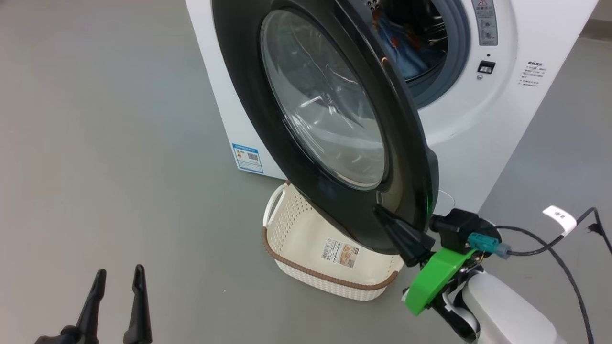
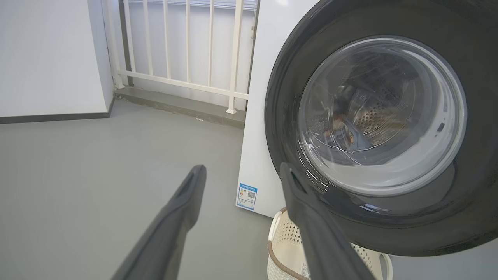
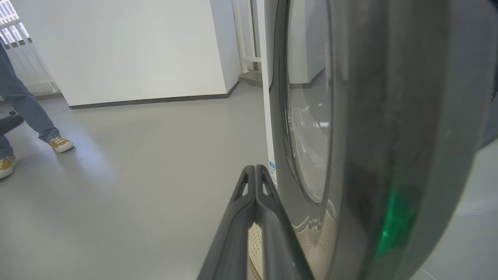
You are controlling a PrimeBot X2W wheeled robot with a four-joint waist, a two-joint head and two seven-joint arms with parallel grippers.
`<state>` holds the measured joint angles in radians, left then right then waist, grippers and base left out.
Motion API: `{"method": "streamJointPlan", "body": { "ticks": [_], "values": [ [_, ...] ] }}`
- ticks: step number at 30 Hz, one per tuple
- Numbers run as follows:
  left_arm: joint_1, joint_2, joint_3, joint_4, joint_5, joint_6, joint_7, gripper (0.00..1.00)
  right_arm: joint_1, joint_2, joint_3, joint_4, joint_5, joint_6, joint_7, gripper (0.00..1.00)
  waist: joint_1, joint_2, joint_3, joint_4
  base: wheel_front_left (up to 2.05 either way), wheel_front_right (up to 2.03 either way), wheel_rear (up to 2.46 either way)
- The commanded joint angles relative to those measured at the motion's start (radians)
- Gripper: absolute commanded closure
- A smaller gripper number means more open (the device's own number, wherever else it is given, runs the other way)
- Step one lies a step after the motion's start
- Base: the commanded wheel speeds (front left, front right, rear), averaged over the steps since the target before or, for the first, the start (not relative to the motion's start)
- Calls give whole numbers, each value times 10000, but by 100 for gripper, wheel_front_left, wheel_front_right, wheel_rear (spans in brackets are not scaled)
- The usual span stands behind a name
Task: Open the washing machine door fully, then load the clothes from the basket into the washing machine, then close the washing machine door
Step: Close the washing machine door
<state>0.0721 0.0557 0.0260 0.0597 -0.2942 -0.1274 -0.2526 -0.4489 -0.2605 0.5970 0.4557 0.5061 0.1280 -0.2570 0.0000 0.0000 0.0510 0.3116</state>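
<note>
1. wide grey floor (image 1: 95, 143) is lying open on the robot's left of the washing machine (image 1: 483, 138). in left wrist view it's running back to a white wall (image 2: 46, 58) & a white railing (image 2: 186, 46).
2. the washing machine door (image 1: 330, 110) is standing partly swung out, w/ its free edge pointing toward the robot's right. the drum (image 1: 432, 28) is showing past that edge.
3. the basket (image 1: 334, 284) is sitting on the floor under the door's lower rim, just in front of the machine. its bare bottom w/ a label (image 1: 340, 252) is facing up.
4. the clothes (image 1: 406, 55) are lying inside the drum as blue fabric.
5. right gripper (image 1: 379, 209): fingers are pressing flat together, clenched on themselves, tip lying at the door's lower black rim. in right wrist view they're running just beside the door's outer face.
6. left gripper (image 1: 120, 271): released, fingers spreading apart over bare floor, well apart from door & basket.
7. counts: 1 machine, 1 door, 1 basket, 2 grippers, 1 blue sticker (image 1: 247, 157) low on the machine's front, 1 cable (image 1: 550, 248) w/ 1 white tag (image 1: 559, 217) and 2 tan shoes (image 3: 58, 144) on a person (image 3: 23, 105) in jeans.
8. the door is covering part of the basket & much of the drum opening. the machine's top is getting cut off, and so is the person above the legs. no. of garments: can't tell.
</note>
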Motion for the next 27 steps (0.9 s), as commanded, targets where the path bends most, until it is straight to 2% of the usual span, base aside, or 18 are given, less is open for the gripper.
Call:
{"method": "streamJointPlan", "body": {
  "ticks": [1, 27],
  "values": [
    [-448, 121, 296, -264, -82, -33, -91, 0, -273, -20, -53, -70, 126, 27, -48, 100, 0, 0, 94, 60, 0, 0, 0],
    [-1121, 93, 103, -447, -118, -33, -91, 0, -1548, -707, -2285, 611, -57, 27, -48, 100, 0, 0, 1563, 119, 0, 0, 0]
  ]
}}
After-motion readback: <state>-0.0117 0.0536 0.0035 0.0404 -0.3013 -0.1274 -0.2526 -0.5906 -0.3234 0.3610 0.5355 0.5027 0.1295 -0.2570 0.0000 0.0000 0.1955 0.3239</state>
